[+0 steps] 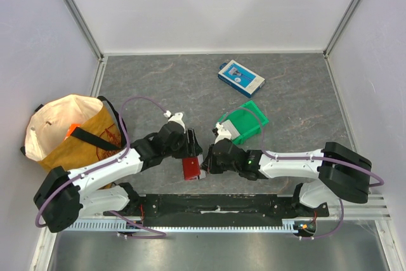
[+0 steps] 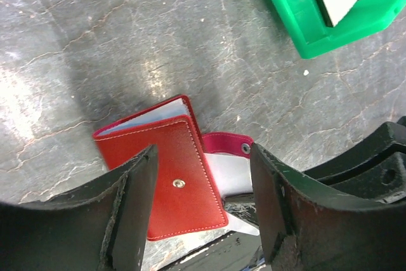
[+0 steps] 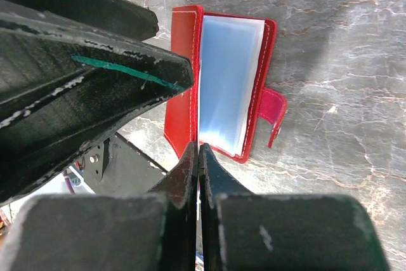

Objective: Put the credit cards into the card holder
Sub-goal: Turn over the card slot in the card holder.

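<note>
Left gripper point(image 2: 203, 157) spread, empty; right gripper point(image 3: 198, 150) pinched shut at card holder point(image 3: 225, 74) edge, lower centre. We risk cover flopping closed.

Red card holder point(image 2: 184, 176) is held up, slightly open, pale inner sleeves showing

bright, even light — soft shadows, mild glare
</note>
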Tool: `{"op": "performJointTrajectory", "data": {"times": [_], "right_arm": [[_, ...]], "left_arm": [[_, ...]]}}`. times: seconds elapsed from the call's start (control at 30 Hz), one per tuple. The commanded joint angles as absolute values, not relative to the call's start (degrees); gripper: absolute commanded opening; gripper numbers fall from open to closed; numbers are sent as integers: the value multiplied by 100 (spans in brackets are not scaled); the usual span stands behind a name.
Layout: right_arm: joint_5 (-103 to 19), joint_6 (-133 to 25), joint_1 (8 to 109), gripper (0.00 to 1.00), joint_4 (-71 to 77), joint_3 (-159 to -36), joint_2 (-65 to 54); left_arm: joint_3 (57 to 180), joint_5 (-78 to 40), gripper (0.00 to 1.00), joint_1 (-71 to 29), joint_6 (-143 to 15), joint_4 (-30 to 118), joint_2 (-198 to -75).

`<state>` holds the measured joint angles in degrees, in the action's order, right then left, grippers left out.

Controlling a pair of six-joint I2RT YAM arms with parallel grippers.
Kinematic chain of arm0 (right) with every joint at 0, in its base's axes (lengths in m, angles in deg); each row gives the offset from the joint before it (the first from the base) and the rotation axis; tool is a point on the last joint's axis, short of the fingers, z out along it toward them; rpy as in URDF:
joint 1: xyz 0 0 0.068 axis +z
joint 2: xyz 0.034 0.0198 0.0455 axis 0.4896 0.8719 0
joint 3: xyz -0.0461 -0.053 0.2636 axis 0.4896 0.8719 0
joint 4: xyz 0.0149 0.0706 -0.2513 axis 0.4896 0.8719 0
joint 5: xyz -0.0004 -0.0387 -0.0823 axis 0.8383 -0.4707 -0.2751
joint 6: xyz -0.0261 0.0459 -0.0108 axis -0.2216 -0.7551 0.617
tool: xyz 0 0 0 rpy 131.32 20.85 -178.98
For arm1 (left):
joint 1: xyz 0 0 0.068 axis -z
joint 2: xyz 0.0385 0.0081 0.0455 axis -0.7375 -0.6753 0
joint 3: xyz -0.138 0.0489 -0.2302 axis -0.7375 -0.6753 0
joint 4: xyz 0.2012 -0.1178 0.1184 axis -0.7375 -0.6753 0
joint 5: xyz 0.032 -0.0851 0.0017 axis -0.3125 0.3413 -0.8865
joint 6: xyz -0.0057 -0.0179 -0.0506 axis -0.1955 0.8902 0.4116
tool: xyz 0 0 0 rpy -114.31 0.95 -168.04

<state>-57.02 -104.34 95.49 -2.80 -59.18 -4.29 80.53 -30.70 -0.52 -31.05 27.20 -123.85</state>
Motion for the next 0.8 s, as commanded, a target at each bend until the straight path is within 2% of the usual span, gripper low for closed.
{"op": "performJointTrajectory", "data": {"times": [0.0,0.33,0.77], "right_arm": [[-5597,-10430,9576,0,-653,-6069,-421],[-5386,-10404,9576,0,-925,-6016,-421],[-5026,-10360,9576,0,-1101,-6174,-70]], "left_arm": [[8136,-3422,67,-41,-2931,2465,-12195],[8522,-3677,68,-85,-2913,2035,-12519],[8593,-3809,59,-112,-3010,1437,-12634]]}}
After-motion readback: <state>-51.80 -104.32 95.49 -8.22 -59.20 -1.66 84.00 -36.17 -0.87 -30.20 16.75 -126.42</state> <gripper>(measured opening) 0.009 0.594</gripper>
